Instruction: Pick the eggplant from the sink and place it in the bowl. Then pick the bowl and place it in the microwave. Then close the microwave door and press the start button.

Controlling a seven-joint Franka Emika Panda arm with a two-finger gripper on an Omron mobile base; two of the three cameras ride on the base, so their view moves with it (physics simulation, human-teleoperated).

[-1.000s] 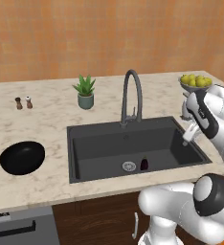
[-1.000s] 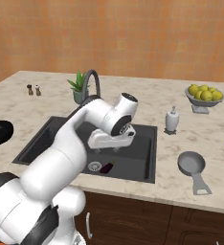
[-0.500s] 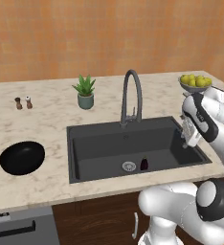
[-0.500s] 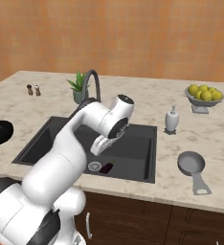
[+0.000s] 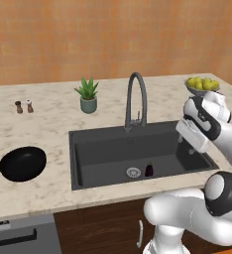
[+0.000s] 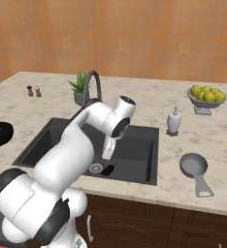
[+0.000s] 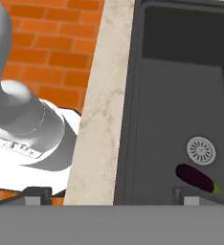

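Pincer (image 5: 191, 149) lowered, apparently above sink (image 5: 108, 149).

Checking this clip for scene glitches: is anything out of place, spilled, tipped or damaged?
Only the eggplant is out of place: it sits in the sink, beside the drain. Nothing looks spilled, tipped or damaged.

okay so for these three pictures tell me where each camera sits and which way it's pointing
Left base view: behind the arm to its left, looking forward and down at the sink, faucet and black bowl; the white arm rises at lower right.
Right base view: behind the arm to its right, over the same counter; the arm rises from lower left, the gripper hangs open above the basin.
Hand view: on the hand, looking down into the sink.
Shared: all three show the eggplant beside the drain.
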